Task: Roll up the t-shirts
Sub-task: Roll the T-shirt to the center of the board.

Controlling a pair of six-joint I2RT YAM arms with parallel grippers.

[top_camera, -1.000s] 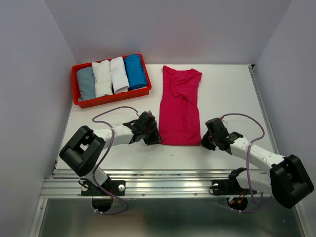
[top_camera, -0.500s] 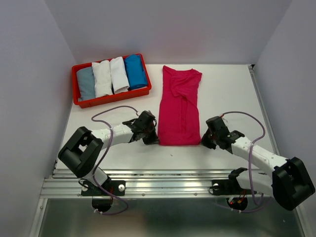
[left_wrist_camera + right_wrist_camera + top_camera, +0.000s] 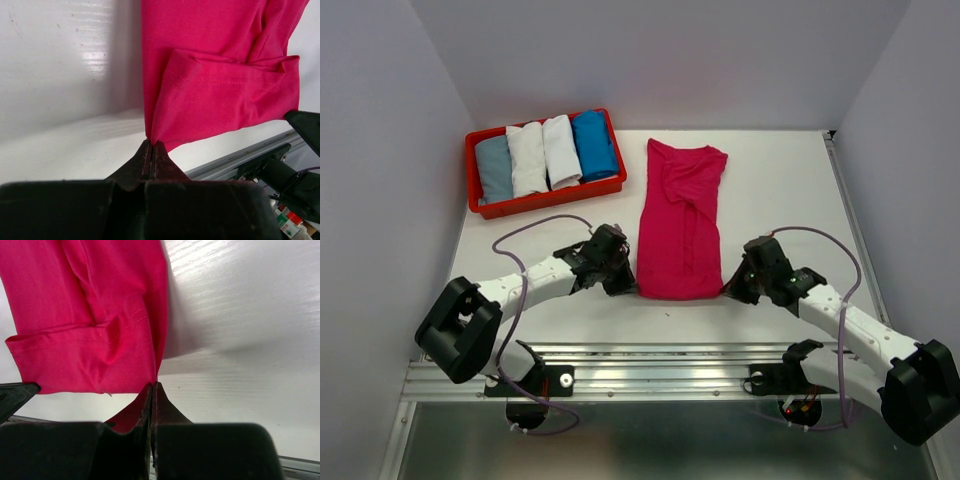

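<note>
The contact between cloth and fingertips is largely hidden. In the top view the left gripper (image 3: 620, 284) and the right gripper (image 3: 731, 289) are seen only as dark shapes at the two near corners of the magenta t-shirt (image 3: 680, 225). In the wrist views the jaws of each are seen pressed fully together, with a corner of the near hem pinched at the tips. How much cloth lies between the pads cannot be made out. The far end of the shirt is cut off in both wrist views, and its underside is concealed throughout. The near hem is seen raised slightly off the table (image 3: 780, 190), with a doubled-over fold along it.

The shirt is laid lengthwise as a narrow folded strip at the middle of the table, with its rumpled, wider end farthest from the arms. At the far left, only a narrow gap from it, a red plastic tray (image 3: 472, 172) is set at a slight angle. Four rolled t-shirts (image 3: 527, 158) are packed in it side by side and touching. Their lower parts are hidden by the tray's wall. An aluminium rail (image 3: 650, 370) is seen along the near edge, and purple cables (image 3: 535, 228) are looped above each arm.

Five t-shirts are counted in all: one magenta, two white, one pale grey-blue and one bright blue. One tray and two grippers are also counted.
</note>
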